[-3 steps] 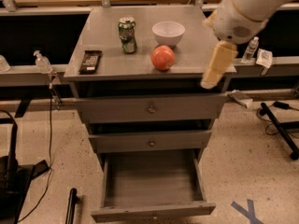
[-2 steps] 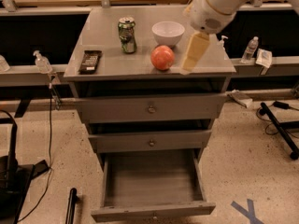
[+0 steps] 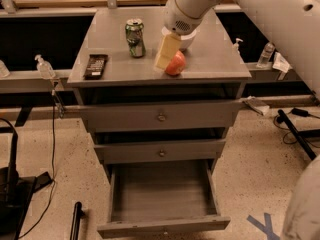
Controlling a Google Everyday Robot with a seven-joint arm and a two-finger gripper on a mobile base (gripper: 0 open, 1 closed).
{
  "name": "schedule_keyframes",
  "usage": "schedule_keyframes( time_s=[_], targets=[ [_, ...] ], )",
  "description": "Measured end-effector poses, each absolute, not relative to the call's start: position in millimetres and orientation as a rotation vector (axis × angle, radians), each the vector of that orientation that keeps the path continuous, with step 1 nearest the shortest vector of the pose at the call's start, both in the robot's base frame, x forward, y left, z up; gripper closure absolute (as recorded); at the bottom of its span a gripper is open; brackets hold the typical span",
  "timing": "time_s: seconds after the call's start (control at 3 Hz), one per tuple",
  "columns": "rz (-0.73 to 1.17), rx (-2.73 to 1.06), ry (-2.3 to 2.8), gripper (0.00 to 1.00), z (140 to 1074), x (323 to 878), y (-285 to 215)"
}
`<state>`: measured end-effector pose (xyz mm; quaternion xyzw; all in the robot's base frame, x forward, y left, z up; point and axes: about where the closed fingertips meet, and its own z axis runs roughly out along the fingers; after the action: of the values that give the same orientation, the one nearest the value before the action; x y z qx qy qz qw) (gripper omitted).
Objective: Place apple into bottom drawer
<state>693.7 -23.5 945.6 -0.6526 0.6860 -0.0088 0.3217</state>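
Single camera view, looking down at the front of a grey cabinet (image 3: 215, 66) with three drawers. Showed the apple (image 3: 178, 64), red-orange, resting on the cabinet top near the front edge, a little right of centre. Showed the gripper (image 3: 167, 51), pale yellow at the end of a bulky white arm (image 3: 190, 6), well over the top, above the apple without touching it and partly covering it. Could not tell the gripper's opening, but saw no hold on the apple. Judged the apple not yet lifted, seemingly with its weight on the surface. Showed a green soda can (image 3: 135, 37) upright to the left of the gripper, close but apart, and a dark wrapped snack bar lying flat near the left edge, well apart. Below the top, showed the two upper drawers (image 3: 160, 116) shut, each with a small round knob. Showed the bottom drawer (image 3: 162, 226) pulled out toward the camera, with nothing visible in its shallow box. Judged the task early: drawer ready, grasp still to be made. Left to do, on that judgement: securing the apple, lifting it clear of the top, carrying it forward and down past the two shut fronts, and releasing it inside the bottom drawer.
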Motion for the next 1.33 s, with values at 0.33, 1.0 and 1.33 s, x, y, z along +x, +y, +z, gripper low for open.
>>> schedule_keyframes(
  time_s=[0.33, 1.0, 1.33],
  targets=[
    [-0.037, -1.7, 1.848, 0.0, 919, 702, -31],
    [-0.117, -1.597, 1.934, 0.0, 882, 718, -62],
    [-0.087, -1.593, 1.929, 0.14, 866, 723, -52]
  ],
)
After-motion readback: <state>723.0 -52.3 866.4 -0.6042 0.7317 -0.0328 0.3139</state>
